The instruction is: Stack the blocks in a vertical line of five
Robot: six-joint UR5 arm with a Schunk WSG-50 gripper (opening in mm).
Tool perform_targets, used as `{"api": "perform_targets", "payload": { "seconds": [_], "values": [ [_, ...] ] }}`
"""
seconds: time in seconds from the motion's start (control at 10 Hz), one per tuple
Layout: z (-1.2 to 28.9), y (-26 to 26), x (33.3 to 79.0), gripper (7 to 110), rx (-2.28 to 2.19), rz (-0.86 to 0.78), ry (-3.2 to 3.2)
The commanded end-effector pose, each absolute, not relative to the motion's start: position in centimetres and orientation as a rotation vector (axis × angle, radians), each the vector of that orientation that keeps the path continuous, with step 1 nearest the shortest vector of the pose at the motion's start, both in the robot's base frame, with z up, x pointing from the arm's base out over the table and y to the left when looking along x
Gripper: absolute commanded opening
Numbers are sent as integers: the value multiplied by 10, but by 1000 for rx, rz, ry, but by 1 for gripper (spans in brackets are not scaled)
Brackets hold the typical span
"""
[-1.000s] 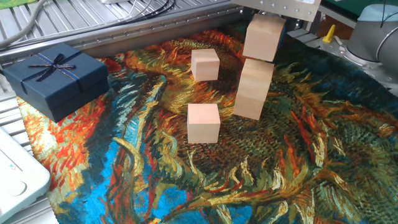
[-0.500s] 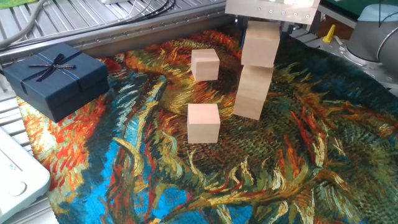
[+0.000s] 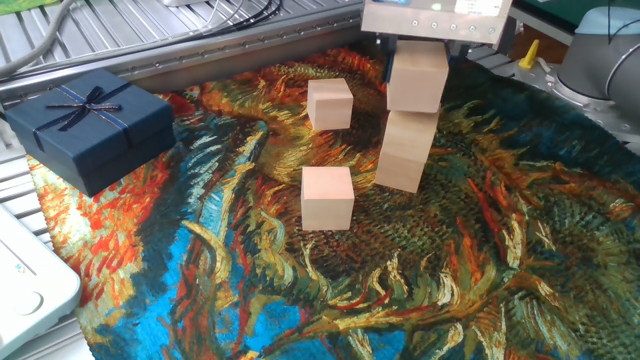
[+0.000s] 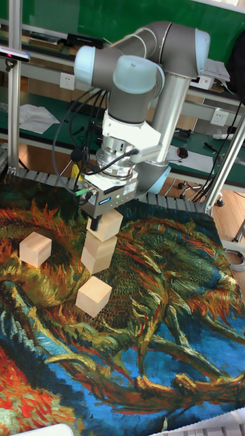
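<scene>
The desk (image 3: 180,40) is ribbed metal, and most of it lies under a painted cloth (image 3: 480,250) of swirling orange, yellow, blue and green. The UR5 arm (image 4: 146,75) reaches down from the back of the desk, its grey joints bent over the middle of the cloth.

At the left edge of the cloth sits a dark navy gift box (image 3: 88,125) with its lid on and a thin ribbon bow on top; whatever it holds is hidden. A white object (image 3: 30,280) shows at the lower left corner.

The end effector (image 3: 418,72) is clenched on the top block (image 3: 416,78), its dark fingers on either side of it. That block hangs just above a stack of two blocks (image 3: 406,148), set a little askew to them, near the back of the cloth.

Two more blocks lie loose on the cloth: one (image 3: 328,197) just in front and left of the stack, the other (image 3: 329,104) farther back and left, well apart from the gift box.
</scene>
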State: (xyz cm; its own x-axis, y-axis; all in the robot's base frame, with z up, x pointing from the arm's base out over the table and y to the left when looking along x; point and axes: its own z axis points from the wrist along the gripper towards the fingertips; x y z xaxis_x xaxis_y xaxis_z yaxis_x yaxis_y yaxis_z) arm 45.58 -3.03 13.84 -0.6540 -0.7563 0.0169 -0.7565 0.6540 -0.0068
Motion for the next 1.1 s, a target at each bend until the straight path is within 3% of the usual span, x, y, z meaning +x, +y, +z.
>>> {"api": "perform_targets", "payload": {
  "seconds": [0.0,1.0],
  "values": [
    [130,-29,450,22,1229,15,-2876],
    [129,-26,447,22,1120,-8,-2921]
  ]
}}
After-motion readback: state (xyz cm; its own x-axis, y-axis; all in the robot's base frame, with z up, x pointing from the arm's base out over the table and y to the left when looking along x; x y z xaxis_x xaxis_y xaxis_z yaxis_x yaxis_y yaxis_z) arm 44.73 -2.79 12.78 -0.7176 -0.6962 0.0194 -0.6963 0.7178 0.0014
